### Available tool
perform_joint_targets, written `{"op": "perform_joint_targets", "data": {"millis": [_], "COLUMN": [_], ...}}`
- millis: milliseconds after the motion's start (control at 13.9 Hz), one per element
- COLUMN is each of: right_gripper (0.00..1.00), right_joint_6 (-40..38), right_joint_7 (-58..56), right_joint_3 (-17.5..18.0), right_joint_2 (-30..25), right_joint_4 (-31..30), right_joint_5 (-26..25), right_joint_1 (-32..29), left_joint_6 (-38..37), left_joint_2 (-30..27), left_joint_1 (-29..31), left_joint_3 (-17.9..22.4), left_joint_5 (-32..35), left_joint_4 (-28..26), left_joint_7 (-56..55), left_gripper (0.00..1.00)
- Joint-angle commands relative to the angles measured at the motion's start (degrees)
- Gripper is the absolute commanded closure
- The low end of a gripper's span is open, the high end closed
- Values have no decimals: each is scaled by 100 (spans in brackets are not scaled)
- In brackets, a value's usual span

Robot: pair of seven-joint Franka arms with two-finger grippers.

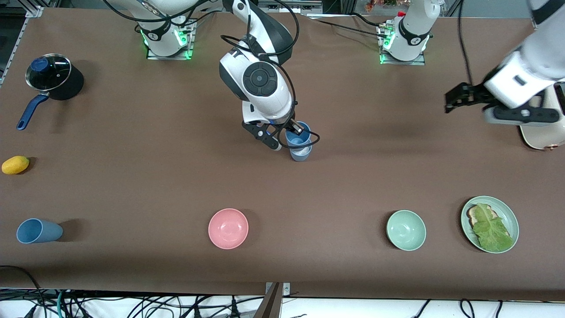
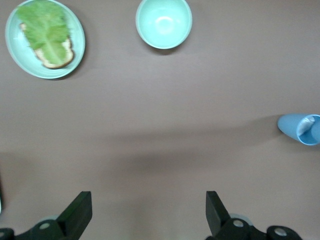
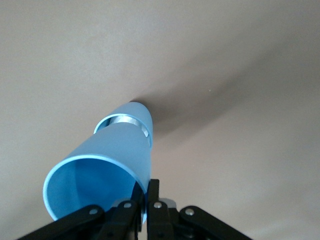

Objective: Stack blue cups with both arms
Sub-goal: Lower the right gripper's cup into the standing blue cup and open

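Note:
My right gripper (image 1: pixel 289 134) is shut on the rim of a blue cup (image 1: pixel 298 136) at the middle of the table. That cup sits partly inside a second, slightly greyer blue cup (image 1: pixel 301 154) that stands on the table. In the right wrist view the fingers (image 3: pixel 148 187) pinch the upper cup's wall (image 3: pixel 110 160), and the lower cup (image 3: pixel 137 116) shows beneath it. A third blue cup (image 1: pixel 37 231) stands upright near the front camera at the right arm's end. My left gripper (image 1: pixel 450 102) is open and empty in the air over the left arm's end (image 2: pixel 149 210). The left wrist view also shows the nested cups (image 2: pixel 300 129).
A pink bowl (image 1: pixel 228 228), a pale green bowl (image 1: pixel 406 230) (image 2: pixel 164 22) and a green plate (image 1: pixel 507 211) (image 2: pixel 77 50) with toast and lettuce stand near the front camera. A lidded pot (image 1: pixel 53 77) and a yellow fruit (image 1: pixel 15 164) are at the right arm's end.

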Motion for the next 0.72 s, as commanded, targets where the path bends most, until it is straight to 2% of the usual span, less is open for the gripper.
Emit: {"op": "perform_joint_targets", "data": {"millis": [0,216,647], "right_gripper": [100,100,100], "right_joint_6": [-57,-48,189], "right_joint_7": [79,87,70], "right_joint_3": [-42,-42,-42], "right_joint_2": [127,198,250], "right_joint_4": [240,240,240], "right_joint_5": [115,115,106], "right_joint_1": [84,102,129], "left_joint_6": [6,-336,-337], "left_joint_2": [-163,-93,-49], "left_joint_1": [7,183,192], "left_joint_3": [31,23,5], "left_joint_5": [22,-30,-4], "left_joint_4": [-221,-108,-54], "left_joint_7": [77,69,86], "left_gripper": [0,0,0]}}
